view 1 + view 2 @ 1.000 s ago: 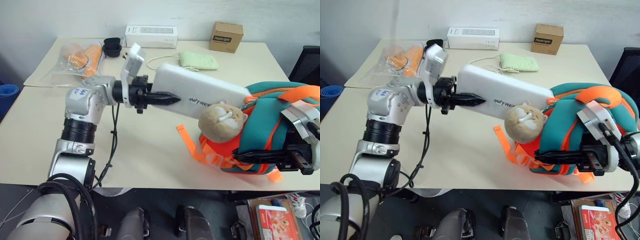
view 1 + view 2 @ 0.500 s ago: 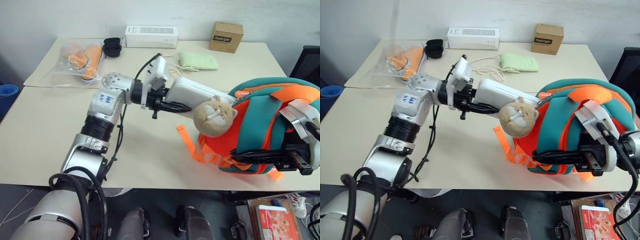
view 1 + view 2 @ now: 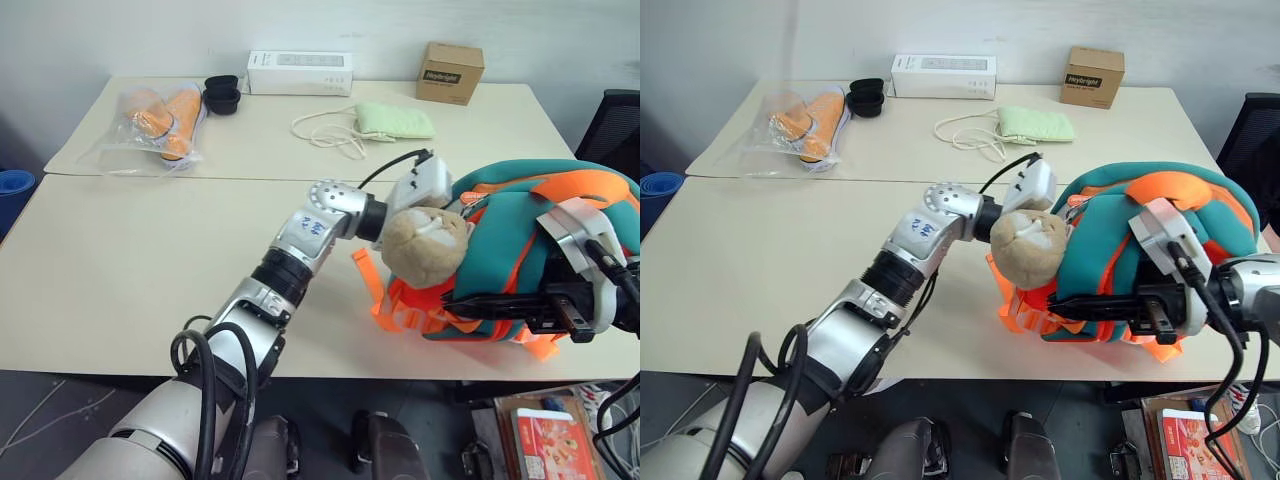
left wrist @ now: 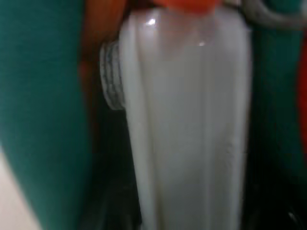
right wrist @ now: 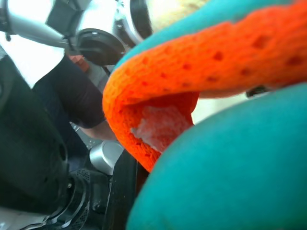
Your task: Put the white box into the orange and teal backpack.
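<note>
White box (image 4: 184, 120) was seen pushed inside the orange and teal backpack (image 3: 520, 215); the left tool's opening could not be told. The backpack was clamped by the right tool (image 3: 480, 303). The box could be dragged out on withdrawal.

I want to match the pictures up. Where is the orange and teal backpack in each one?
Left eye view: orange and teal backpack at the right.
Right eye view: right of middle.
Left wrist view: teal beside the white box.
Right wrist view: teal and orange, close up.
Landmark: tan plush animal.
</note>
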`<move>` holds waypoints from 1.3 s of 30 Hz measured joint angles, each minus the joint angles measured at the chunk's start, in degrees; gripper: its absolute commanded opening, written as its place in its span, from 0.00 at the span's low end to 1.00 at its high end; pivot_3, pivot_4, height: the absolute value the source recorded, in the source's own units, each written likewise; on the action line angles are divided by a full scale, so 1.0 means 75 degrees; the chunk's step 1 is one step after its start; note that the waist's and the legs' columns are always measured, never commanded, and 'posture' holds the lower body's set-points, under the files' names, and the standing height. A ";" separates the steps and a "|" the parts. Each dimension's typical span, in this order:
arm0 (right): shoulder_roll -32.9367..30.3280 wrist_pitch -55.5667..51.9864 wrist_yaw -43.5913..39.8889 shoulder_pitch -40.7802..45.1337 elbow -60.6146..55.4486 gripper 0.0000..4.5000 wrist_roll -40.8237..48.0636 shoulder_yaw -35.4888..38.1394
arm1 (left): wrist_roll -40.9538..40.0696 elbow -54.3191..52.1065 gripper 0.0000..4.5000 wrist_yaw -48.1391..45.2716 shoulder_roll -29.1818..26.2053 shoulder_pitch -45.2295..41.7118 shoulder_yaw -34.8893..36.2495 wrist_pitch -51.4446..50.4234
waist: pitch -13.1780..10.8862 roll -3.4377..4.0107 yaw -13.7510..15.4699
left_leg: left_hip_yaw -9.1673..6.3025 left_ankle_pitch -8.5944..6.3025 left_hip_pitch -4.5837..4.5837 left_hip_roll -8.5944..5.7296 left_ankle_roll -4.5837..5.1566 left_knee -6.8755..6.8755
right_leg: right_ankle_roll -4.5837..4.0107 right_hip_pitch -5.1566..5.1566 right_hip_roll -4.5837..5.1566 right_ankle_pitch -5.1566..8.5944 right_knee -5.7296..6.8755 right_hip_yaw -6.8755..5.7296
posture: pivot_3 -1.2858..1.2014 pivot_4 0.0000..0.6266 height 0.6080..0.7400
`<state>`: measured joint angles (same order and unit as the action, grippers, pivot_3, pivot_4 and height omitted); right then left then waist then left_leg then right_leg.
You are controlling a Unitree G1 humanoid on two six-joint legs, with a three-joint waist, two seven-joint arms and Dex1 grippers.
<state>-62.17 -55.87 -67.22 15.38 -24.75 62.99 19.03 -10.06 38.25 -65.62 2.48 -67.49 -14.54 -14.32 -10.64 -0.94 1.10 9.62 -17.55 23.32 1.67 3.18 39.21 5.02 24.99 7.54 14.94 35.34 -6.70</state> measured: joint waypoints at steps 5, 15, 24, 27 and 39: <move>0.0041 -0.0002 0.0179 -0.0142 -0.0015 0.00 0.0032 0.0010 | -0.0316 -0.1189 0.99 -0.0505 -0.1123 0.0470 0.0229 -0.0641 | 0.0000 0.0001 -0.0120 | 0.0000 0.0008 -0.0002 0.0007 -0.0014 -0.0006 | -0.0006 0.0005 -0.0006 0.0003 0.0010 0.0001 | 0.52 0.24 1.00; 0.0221 0.0123 0.0435 -0.0440 0.0024 0.00 0.0015 0.0190 | -0.2755 -0.4585 0.99 -0.1827 -0.4455 0.1344 0.1801 -0.4016 | 0.0000 0.0001 -0.0068 | -0.0056 0.0016 -0.0009 -0.0008 -0.0019 0.0010 | -0.0010 -0.0055 -0.0002 0.0006 -0.0005 0.0007 | 0.52 0.24 1.00; 0.0475 0.0123 0.0680 -0.0446 0.0012 0.00 0.0052 0.0192 | -0.1810 -0.5250 0.99 0.0569 -0.3121 0.1639 0.0780 -0.3343 | 0.0000 0.0001 0.0024 | -0.0067 0.0013 -0.0004 -0.0010 -0.0017 0.0007 | 0.0014 -0.0069 -0.0001 -0.0010 -0.0035 0.0009 | 0.52 0.24 1.00; 0.0525 0.0117 0.0787 -0.0454 0.0003 0.00 0.0087 0.0192 | -0.0949 -0.4814 0.99 0.1233 -0.2775 0.1638 0.0298 -0.2265 | 0.0000 0.0001 0.0019 | -0.0063 0.0015 -0.0011 -0.0005 -0.0020 0.0006 | 0.0013 -0.0069 -0.0005 -0.0009 -0.0032 0.0007 | 0.52 0.24 1.00; 0.0599 0.0111 0.1187 -0.0894 -0.0280 0.00 0.0403 0.0334 | -0.1784 -0.4275 0.99 0.0705 -0.3233 0.1425 0.1309 -0.1934 | 0.0000 0.0001 -0.0006 | -0.0066 0.0015 -0.0006 0.0001 -0.0019 0.0003 | 0.0010 -0.0064 -0.0004 -0.0008 -0.0034 0.0004 | 0.52 0.24 1.00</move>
<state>-57.68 -55.04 -58.32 8.67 -26.85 66.01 21.53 -23.44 6.19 -60.33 -21.77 -56.80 -4.72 -28.82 -10.64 -0.93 1.06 9.12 -17.44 23.28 1.68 3.04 39.24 5.09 24.51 7.51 14.88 35.08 -6.67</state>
